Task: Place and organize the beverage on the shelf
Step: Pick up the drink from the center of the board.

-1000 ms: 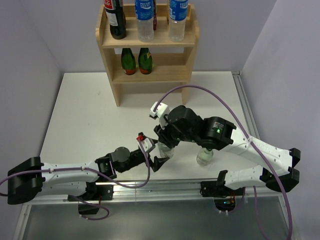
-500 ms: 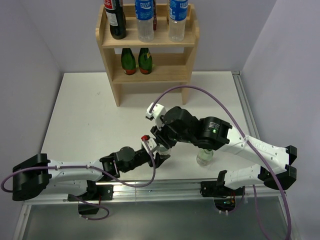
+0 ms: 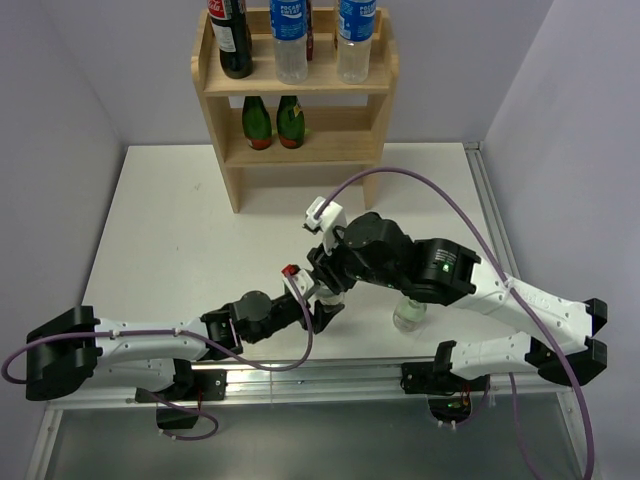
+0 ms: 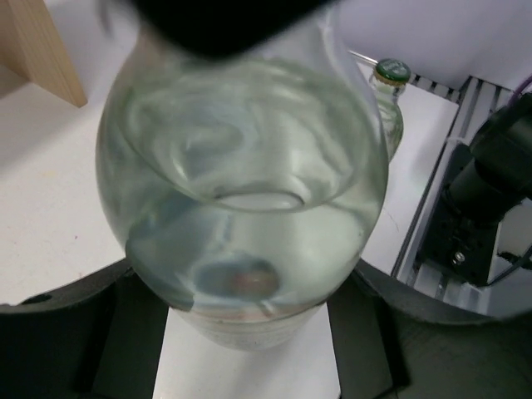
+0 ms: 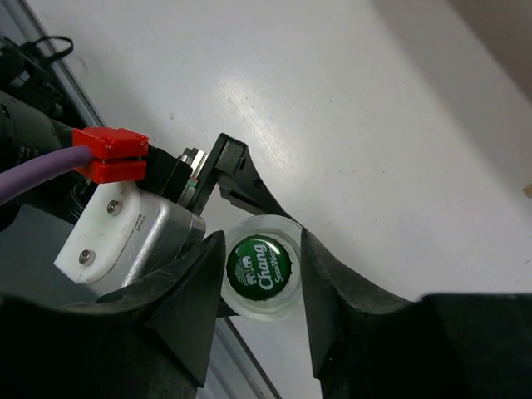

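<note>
Handover step, frame centre: left gripper (image 3: pixel 322 312) clasped clear bottle (image 4: pixel 241 191) low; right gripper (image 5: pixel 259 253) flanked cap (image 5: pixel 258 267), grip undeterminable. Next, probably: clean release, then shelf (image 3: pixel 372 120).

Left end effector (image 4: pixel 241 328) beside right end effector (image 5: pixel 259 270)

Clear bottle (image 4: pixel 249 166) with green, white-lettered cap (image 5: pixel 259 266); pale wood shelf (image 3: pixel 228 175); white table (image 3: pixel 180 230).

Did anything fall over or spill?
Nothing spilled or tipped. One odd sight: the left end effector and right end effector are both around one clear glass bottle with a green cap, at body and neck.
</note>
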You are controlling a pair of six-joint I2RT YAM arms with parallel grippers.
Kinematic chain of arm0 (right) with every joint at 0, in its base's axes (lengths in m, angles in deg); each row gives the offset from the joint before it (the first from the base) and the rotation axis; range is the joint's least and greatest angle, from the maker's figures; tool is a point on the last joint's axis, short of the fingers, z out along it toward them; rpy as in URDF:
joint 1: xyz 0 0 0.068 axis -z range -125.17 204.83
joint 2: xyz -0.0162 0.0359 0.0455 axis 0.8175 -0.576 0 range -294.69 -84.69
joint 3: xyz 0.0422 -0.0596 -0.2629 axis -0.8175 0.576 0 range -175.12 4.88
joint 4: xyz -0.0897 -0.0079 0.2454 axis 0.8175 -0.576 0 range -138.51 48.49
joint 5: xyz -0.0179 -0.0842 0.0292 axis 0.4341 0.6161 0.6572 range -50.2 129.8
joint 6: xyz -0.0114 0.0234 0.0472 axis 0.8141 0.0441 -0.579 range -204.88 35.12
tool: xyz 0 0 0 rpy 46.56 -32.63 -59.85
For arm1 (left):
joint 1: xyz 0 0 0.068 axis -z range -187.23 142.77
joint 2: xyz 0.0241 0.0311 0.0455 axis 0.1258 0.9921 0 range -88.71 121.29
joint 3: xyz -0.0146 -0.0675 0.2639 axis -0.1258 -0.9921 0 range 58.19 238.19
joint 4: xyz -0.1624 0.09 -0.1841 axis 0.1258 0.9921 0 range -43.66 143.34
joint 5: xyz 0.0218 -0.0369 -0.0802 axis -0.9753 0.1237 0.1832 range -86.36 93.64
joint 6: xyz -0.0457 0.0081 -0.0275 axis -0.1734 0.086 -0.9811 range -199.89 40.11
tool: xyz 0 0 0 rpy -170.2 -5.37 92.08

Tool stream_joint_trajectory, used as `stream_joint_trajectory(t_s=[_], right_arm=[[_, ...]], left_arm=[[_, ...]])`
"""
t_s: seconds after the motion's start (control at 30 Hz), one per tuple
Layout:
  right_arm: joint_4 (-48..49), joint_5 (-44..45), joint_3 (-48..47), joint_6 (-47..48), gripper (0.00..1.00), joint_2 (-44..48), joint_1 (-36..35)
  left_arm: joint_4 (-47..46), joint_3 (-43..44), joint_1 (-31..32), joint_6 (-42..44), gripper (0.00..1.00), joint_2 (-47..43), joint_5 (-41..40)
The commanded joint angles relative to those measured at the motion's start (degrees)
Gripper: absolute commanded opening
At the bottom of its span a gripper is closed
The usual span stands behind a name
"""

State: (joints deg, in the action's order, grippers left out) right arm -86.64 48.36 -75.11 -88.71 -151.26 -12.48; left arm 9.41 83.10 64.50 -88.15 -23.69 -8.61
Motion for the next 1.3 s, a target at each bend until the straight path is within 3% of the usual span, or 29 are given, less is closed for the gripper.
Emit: stream_joint_trajectory(t_s=[0.0,0.27,0.4,0.57,0.67,0.9,1.27], right_arm=[[10.76,-3.02,-0.26,-2.75,0.51,3.72,-0.63],[11.37,1.54,1.85,-4.33,0.52,6.71,-0.72],[11.11,11.81,3.17,-6.97,0.52,9.17,-0.72],[8.84,33.49,6.06,-10.65,0.53,14.00,-0.46],[5.41,39.67,8.43,-13.99,0.56,16.90,1.99],[4.51,34.25,16.70,-15.68,0.64,22.53,16.93],[6.80,30.11,20.48,-13.74,0.67,22.53,25.29]], left_arm=[[-4.82,2.25,-0.09,-1.94,0.00,-2.69,-3.13],[-4.82,1.81,-0.18,-2.56,0.01,-4.98,-5.76],[-3.07,3.48,-0.18,-3.44,0.00,-4.55,-9.97],[1.40,8.73,-0.27,-4.75,0.00,-2.97,-17.35],[6.31,13.91,-0.97,-5.80,0.00,0.01,-20.69],[17.66,27.02,-6.33,-9.06,0.00,5.82,-20.98],[31.91,52.86,-13.53,-6.34,0.00,20.31,-18.16]])
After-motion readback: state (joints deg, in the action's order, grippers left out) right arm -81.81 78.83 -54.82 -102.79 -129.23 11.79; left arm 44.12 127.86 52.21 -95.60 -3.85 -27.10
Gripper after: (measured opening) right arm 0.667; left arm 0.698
